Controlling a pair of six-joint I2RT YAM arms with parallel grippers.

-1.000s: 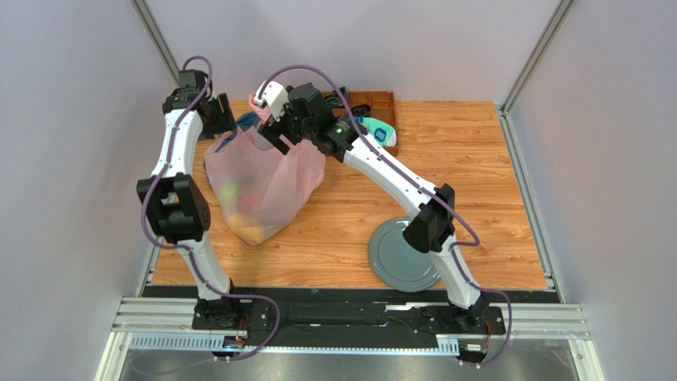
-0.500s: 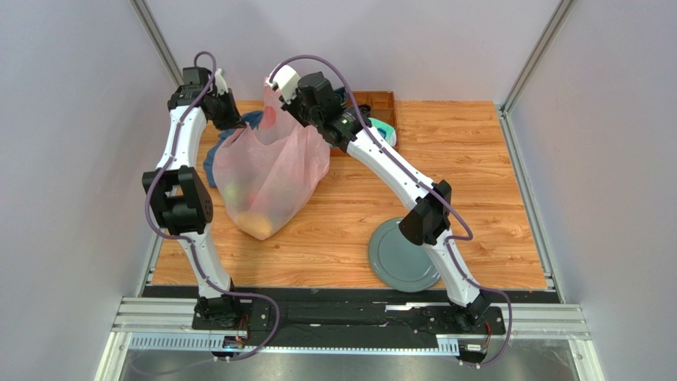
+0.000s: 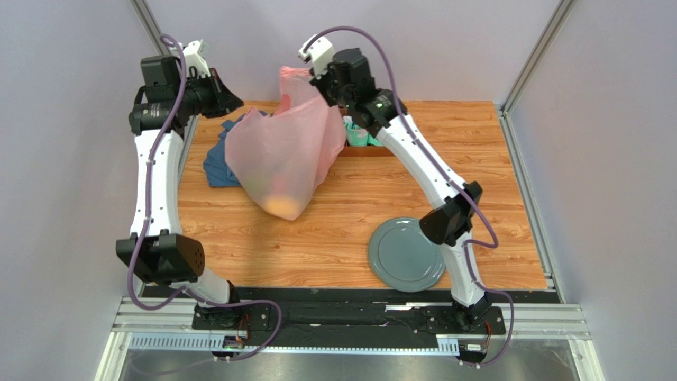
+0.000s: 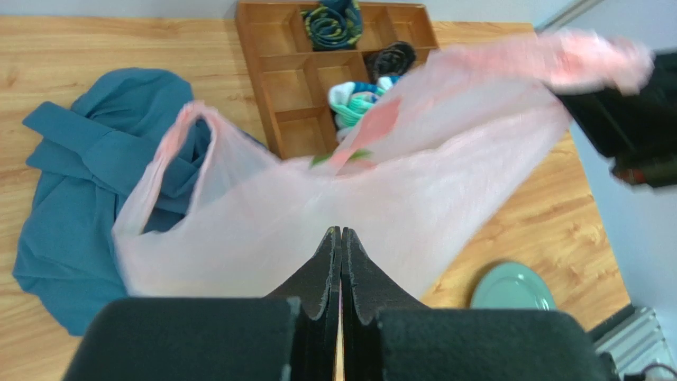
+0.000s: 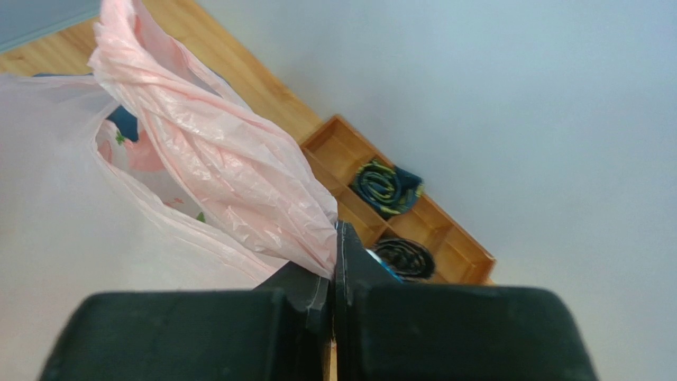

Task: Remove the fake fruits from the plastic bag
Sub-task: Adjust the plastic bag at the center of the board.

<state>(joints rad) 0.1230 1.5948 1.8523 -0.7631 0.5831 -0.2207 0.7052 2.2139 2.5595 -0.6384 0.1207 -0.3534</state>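
Pink plastic bag (image 3: 278, 151) hangs from the right gripper, mouth up, long axis sloping down toward the near edge. Blue cloth (image 3: 218, 163) and wooden tray (image 4: 290, 95) lie behind it, with the grey plate (image 3: 405, 254) well apart on the right. Fake fruits (image 3: 280, 205) are lumped in the bag's bottom, well below both grippers and about equally far from each. Left gripper (image 4: 340, 238) is closed on nothing, right gripper (image 5: 334, 238) on a twisted handle.

- Light on my rig?
- Bright, even, from overhead. The bag (image 3: 278, 151) throws only a soft shadow on the table (image 3: 477, 159). No glare.
- My left wrist camera?
- Bag smeared by motion blur toward the upper right. Left fingers (image 4: 326, 270) soft in the foreground.
- Right wrist?
- Bag folds crisp. Right fingers (image 5: 302, 290) dark, out of focus.
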